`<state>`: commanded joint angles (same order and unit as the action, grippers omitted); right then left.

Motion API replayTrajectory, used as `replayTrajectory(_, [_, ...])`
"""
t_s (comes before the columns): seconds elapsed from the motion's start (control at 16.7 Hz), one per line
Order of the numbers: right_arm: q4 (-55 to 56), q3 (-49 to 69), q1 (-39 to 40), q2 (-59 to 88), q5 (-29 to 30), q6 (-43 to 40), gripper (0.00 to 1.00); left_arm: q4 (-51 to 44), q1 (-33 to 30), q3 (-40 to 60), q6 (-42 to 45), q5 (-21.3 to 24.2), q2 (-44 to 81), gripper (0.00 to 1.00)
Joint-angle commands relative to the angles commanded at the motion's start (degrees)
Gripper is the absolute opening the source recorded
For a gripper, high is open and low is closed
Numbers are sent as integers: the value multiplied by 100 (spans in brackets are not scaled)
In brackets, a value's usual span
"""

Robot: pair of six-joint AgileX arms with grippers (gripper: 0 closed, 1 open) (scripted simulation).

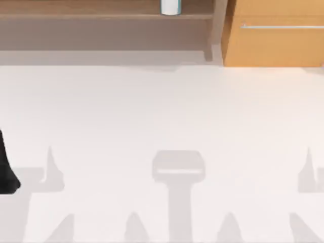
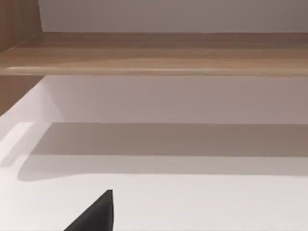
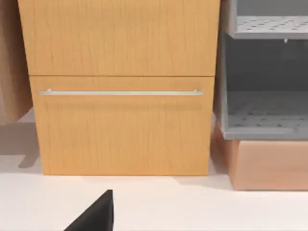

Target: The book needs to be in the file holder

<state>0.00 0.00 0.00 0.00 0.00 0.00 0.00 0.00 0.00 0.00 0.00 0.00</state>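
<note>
the white worktop [image 1: 162, 116] is lying bare in front of me, with only grey shadows falling across its near half. along the back a wooden shelf [image 1: 101, 15] is running from the left, and a small upright thing in white and teal-blue, which is looking like the book [image 1: 170, 7], is standing on it near its right end, well apart from both arms. to the right of the shelf a light wooden cabinet [image 1: 273, 40] is sitting at the back right, its thin metal handle [image 3: 120, 92] stretching across the drawer front. beside that cabinet the grey perforated file holder [image 3: 262, 115] is resting on a pinkish box [image 3: 269, 166], its trays facing the right wrist camera. the left arm [image 1: 6, 169] is showing as a dark shape at the worktop's left edge. the left claw [image 2: 96, 216] is hanging low over the worktop and facing the shelf, and the right claw [image 3: 96, 216] is facing the cabinet front; i cannot tell whether either claw is spread or pressed together.
</note>
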Motion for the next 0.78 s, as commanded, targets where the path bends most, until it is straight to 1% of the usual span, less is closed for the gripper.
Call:
replayTrajectory(0.24, [159, 169, 118, 174, 45, -14, 100, 0, 0, 0, 0, 0, 0, 100])
replayTrajectory(0.42, [738, 844, 569, 888, 237, -62, 100, 0, 0, 0, 0, 0, 0, 100])
replayTrajectory(0.6, [1548, 1929, 1235, 2141, 560, -124, 100, 0, 0, 0, 0, 0, 0, 100])
replayTrajectory(0.78, [2391, 3241, 1983, 3913, 987, -178, 100, 0, 0, 0, 0, 0, 0, 100])
